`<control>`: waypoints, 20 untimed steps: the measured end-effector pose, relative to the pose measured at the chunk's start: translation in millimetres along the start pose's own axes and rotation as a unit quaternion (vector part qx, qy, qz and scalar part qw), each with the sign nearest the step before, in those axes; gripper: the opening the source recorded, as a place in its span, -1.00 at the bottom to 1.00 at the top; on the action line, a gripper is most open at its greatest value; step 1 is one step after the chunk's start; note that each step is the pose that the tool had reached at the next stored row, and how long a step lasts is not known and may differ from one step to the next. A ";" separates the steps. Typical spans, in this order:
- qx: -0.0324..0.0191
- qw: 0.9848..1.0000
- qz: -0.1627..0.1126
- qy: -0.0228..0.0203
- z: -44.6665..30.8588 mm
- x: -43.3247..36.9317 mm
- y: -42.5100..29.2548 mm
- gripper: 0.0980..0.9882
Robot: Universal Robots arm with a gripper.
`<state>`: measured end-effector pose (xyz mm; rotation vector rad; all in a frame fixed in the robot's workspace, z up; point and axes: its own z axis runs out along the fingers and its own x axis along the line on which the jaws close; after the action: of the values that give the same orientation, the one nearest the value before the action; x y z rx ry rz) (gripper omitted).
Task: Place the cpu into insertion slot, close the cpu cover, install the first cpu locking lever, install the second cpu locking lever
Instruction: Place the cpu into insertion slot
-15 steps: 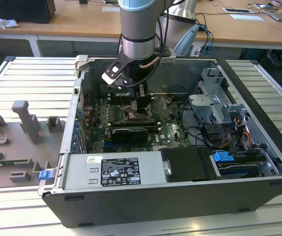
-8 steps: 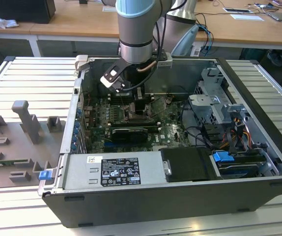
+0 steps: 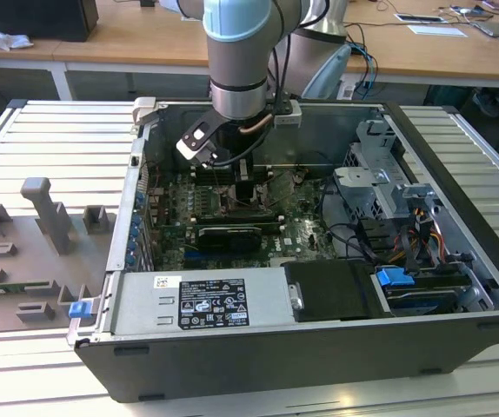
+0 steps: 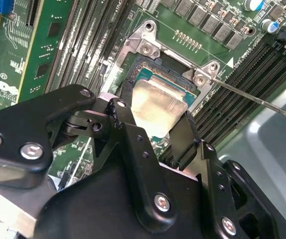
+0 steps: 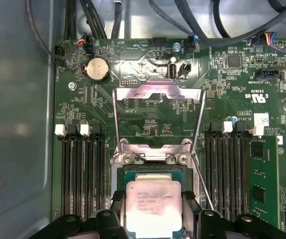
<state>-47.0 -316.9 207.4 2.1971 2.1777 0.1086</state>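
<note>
The cpu [image 4: 158,102] [image 5: 153,204], a pale silvery square chip, sits between the fingers of my gripper [image 4: 154,113] [image 5: 154,199], which is shut on its two opposite edges. It is over the insertion slot [image 4: 145,74] [image 5: 153,172], whose dark teal rim shows around it; I cannot tell whether it is fully seated. The cpu cover [image 5: 158,92], a thin metal frame, stands swung open beyond the socket. A thin wire locking lever [image 4: 257,99] [image 5: 203,184] sticks out free at one side. In the exterior view my gripper [image 3: 245,187] reaches down into the open computer case onto the motherboard [image 3: 302,221].
Black memory slots [image 5: 80,174] [image 5: 227,169] flank the socket. A black card [image 3: 228,236], the power supply [image 3: 197,300], a drive cage [image 3: 380,187] and cables [image 3: 423,239] crowd the case. A grey fixture plate [image 3: 32,243] lies at the exterior view's left.
</note>
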 end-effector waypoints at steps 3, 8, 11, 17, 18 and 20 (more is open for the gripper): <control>0.000 1.000 0.000 0.000 3.6 -0.1 -0.5 0.00; 0.000 1.000 0.000 0.000 7.9 -0.2 -0.9 0.00; 0.000 1.000 0.000 0.000 8.1 -0.1 -0.9 0.00; 0.000 1.000 0.000 0.000 7.8 -0.1 -2.4 0.00; 0.000 1.000 0.000 0.000 7.7 -0.1 -2.6 0.00; 0.000 1.000 0.000 0.000 8.1 -0.2 -2.7 0.00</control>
<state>-49.0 -317.0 199.2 2.1972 2.1777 0.1088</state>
